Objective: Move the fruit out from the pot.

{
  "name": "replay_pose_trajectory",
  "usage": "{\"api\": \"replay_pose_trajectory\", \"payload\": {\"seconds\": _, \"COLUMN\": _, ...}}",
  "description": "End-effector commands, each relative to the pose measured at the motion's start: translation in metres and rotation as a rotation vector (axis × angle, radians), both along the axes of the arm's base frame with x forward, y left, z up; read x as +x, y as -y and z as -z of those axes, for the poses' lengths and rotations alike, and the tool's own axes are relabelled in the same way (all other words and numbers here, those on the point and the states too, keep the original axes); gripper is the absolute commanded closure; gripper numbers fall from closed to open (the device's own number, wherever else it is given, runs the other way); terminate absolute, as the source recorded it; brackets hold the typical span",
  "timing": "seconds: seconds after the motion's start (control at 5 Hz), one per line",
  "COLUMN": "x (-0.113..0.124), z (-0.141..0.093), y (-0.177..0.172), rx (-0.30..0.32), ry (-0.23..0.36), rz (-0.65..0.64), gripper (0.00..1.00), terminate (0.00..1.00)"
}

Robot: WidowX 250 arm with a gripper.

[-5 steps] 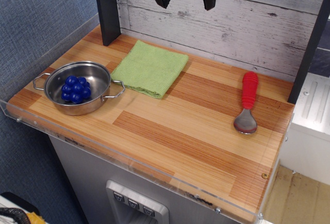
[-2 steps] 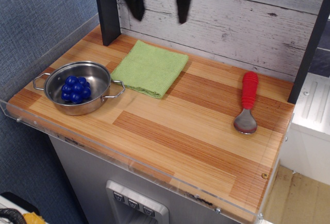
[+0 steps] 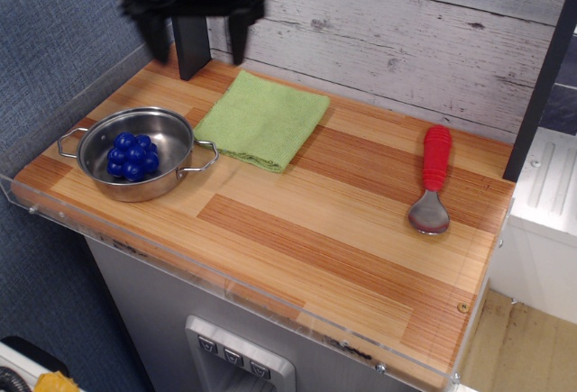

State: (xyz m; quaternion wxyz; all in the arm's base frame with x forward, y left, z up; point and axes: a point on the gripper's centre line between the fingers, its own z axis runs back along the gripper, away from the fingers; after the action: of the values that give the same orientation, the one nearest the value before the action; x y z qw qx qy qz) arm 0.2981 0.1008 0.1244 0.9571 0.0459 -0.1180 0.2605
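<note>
Sliding leftward along the back wall, the tool now hangs high above the table's rear left corner, its two dark fingers spread apart and empty. Down at front left sits the pot, and the fruit lies inside it, resting on the pot's floor. So the fruit lies below and a bit forward and left of the tool, nothing between them. Just right of the pot, a green cloth; far right, a spoon. Plenty of bare wood mid-table for a drop-off, I'd say.
</note>
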Motion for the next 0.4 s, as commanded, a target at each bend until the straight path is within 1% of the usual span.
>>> {"api": "replay_pose_trajectory", "payload": {"seconds": 0.0, "x": -0.022, "z": 0.014, "y": -0.03, "rx": 0.032, "ry": -0.049, "rz": -0.088, "gripper": 0.0, "terminate": 0.0}}
{"api": "replay_pose_trajectory", "payload": {"seconds": 0.2, "x": -0.034, "z": 0.025, "y": -0.045, "rx": -0.016, "ry": -0.058, "rz": -0.13, "gripper": 0.0, "terminate": 0.0}}
